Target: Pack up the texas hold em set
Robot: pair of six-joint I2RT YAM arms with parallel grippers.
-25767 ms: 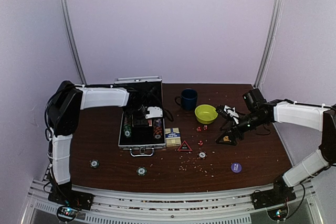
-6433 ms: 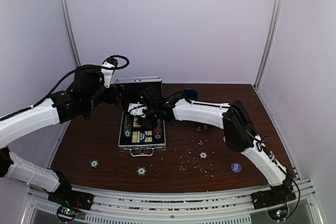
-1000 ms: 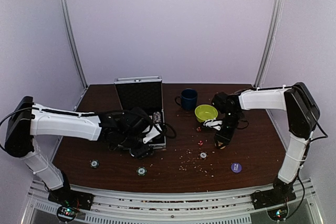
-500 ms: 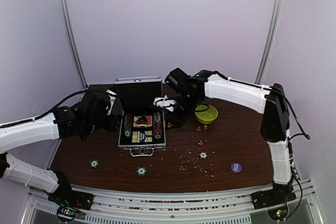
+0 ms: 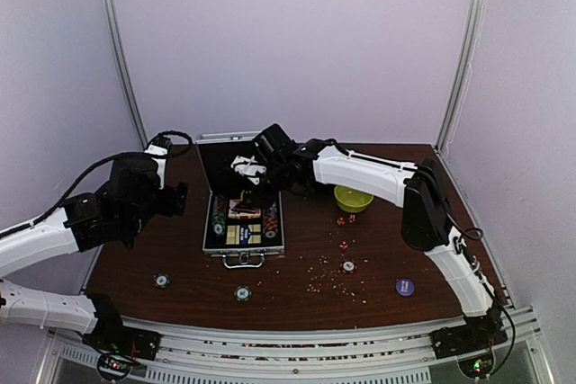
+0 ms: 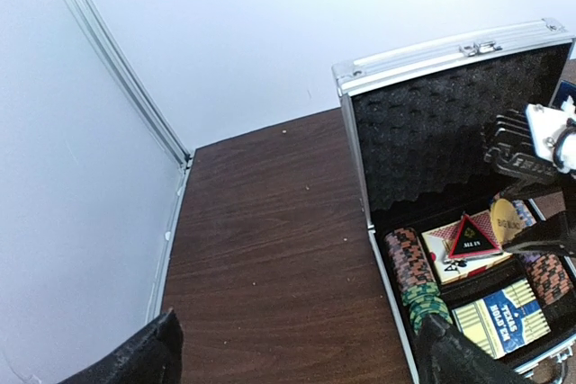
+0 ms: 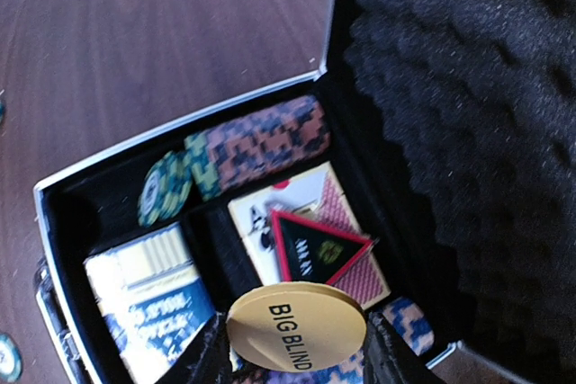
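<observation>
The silver briefcase (image 5: 217,242) lies open, its foam-lined lid (image 5: 234,161) upright. Inside I see rows of poker chips (image 7: 261,144), a red card box (image 7: 310,209) with the red triangle (image 7: 315,254) on it, and a blue card box (image 7: 153,290). My right gripper (image 7: 297,352) hangs over the case, shut on a yellow "BIG BLIND" chip (image 7: 297,323); from above it is at the case's back (image 5: 246,175). My left gripper (image 6: 297,370) is open and empty over bare table left of the case (image 6: 382,258). Tiny red dice (image 5: 343,219) lie right of the case.
Loose chips lie near the front edge (image 5: 161,281), (image 5: 242,293), (image 5: 347,266), and a purple one (image 5: 405,287) at the right. A yellow-green bowl (image 5: 353,197) stands behind the dice. Crumbs (image 5: 324,276) dot the table. A metal corner post (image 6: 117,60) rises at the left.
My right gripper has moved left with the yellow chip, from the case's right edge to over its inside. The left gripper has drawn back a little and opened wider.
</observation>
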